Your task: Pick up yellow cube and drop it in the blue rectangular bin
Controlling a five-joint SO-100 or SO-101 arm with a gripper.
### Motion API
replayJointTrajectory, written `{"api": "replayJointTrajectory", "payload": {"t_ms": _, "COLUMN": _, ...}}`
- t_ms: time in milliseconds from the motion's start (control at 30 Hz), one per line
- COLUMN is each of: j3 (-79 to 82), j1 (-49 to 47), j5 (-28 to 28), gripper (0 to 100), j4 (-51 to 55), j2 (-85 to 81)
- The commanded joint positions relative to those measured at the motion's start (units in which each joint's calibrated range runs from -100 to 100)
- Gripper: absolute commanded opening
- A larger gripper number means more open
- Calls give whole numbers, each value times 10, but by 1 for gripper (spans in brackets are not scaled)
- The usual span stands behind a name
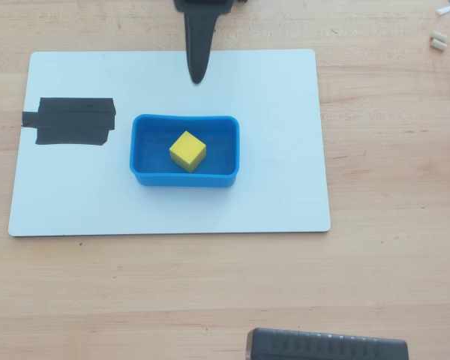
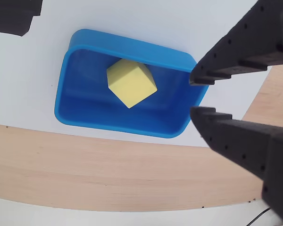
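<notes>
A small bright yellow cube [image 1: 187, 151] sits turned at an angle inside the shallow blue plastic rectangular bin [image 1: 144, 147], which rests on a white rectangular board [image 1: 270, 195]. A black tape patch [image 1: 71, 121] lies to the left. The dark gripper [image 1: 197, 75] hangs beyond the bin, its jaws seemingly together.

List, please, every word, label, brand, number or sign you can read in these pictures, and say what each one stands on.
None: no readable text appears in either view.
The yellow cube, blue rectangular bin, white board, black tape patch and claw are all plain.
</notes>
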Motion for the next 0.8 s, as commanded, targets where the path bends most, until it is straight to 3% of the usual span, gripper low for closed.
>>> {"api": "replayJointTrajectory", "payload": {"t_ms": 0, "j3": 57, "j1": -8, "j5": -4, "gripper": 0, "j4": 4, "j2": -114}}
{"api": "replayJointTrajectory", "payload": {"t_ms": 467, "j3": 322, "j1": -31, "j5": -16, "gripper": 0, "j4": 12, "j2": -333}}
{"api": "replayJointTrajectory", "payload": {"t_ms": 767, "j3": 332, "j1": -40, "j5": -13, "gripper": 0, "j4": 31, "j2": -333}}
